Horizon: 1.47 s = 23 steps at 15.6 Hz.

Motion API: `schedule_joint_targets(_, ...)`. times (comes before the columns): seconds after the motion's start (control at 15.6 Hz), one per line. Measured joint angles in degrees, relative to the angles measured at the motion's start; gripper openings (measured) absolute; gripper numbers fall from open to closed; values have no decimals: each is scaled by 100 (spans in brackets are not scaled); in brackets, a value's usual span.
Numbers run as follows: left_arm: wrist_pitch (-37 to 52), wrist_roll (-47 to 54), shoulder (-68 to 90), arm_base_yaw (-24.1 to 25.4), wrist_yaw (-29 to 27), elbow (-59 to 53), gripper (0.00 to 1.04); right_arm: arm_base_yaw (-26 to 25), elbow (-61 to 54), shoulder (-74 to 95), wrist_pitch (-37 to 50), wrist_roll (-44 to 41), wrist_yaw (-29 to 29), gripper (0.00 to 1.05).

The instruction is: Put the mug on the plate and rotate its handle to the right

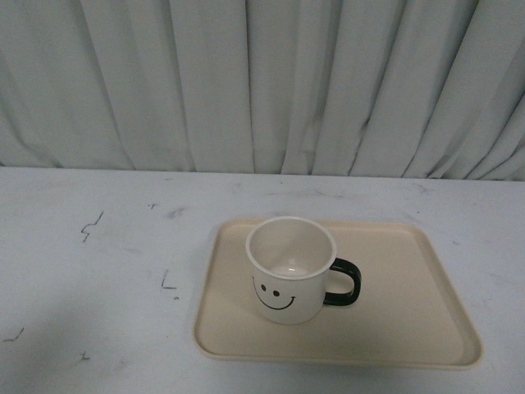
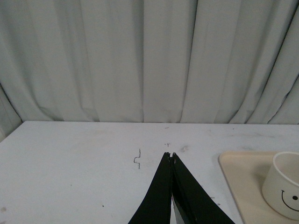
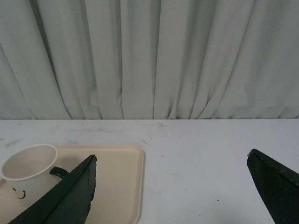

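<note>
The left gripper [image 2: 169, 155] has its two dark fingers pressed together, empty, over the white table [image 1: 98, 271]. The mug [image 1: 291, 271] sits off to its right, apart from it. The right gripper [image 3: 173, 156] has its fingers spread wide, holding nothing, and the mug is to its left. The mug stands upright on the left half of the beige plate [image 1: 410, 246], with its smiley face toward the near side and its dark handle [image 1: 344, 283] pointing right

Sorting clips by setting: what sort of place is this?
Probably a staged lab tabletop, not a kitchen: scuffed white table, pleated grey curtain backdrop, smiley mug on a beige tray.
</note>
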Motion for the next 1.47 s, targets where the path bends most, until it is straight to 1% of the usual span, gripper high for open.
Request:
schedule_joint_targets(0.38,-629,0,-579,0,2,0,2,0,0,0,-2,0,2,98)
schedule_joint_targets(0.45,-1593,0,-1241,0,15,4,2,0,0,0,-2,0,2,98)
schedule_joint_targets(0.51,-1493,0,-1499,0,2,7,2,-2,0,0,-7,2,2,98)
schedule_joint_targets(0.64,-1644,-2,-1493,0,0,4,2,0,0,0,4,2,0,98)
schedule_joint_targets(0.77,-1578,0,-1493,0,0,4,2,0,0,0,-2,2,0,98)
schedule_joint_targets(0.83,-1609,0,-1493,0,-2,4,7,0,0,0,0,2,2,98)
schedule_joint_targets(0.9,-1598,0,-1493,0,-2,4,14,0,0,0,0,2,0,98)
schedule_joint_targets(1.02,-1600,0,-1493,0,0,4,32,0,0,0,-2,2,0,98)
schedule_joint_targets(1.15,-1600,0,-1493,0,0,4,57,2,2,35,66,-2,-17,98)
schedule_joint_targets(1.22,-1600,0,-1493,0,0,4,66,50,35,409,538,-33,-42,98)
schedule_joint_targets(1.28,-1600,0,-1493,0,0,4,75,122,188,1113,1036,-55,-184,98)
schedule_joint_targets(1.34,-1598,0,-1493,0,2,4,86,175,415,2050,1655,-162,-350,98)
schedule_joint_targets(1.41,-1600,0,-1493,0,0,4,100,168,772,3239,2229,-219,-599,98)
schedule_joint_targets(1.47,-1602,0,-1493,0,-2,4,97,153,1211,4398,2446,-249,-710,98)
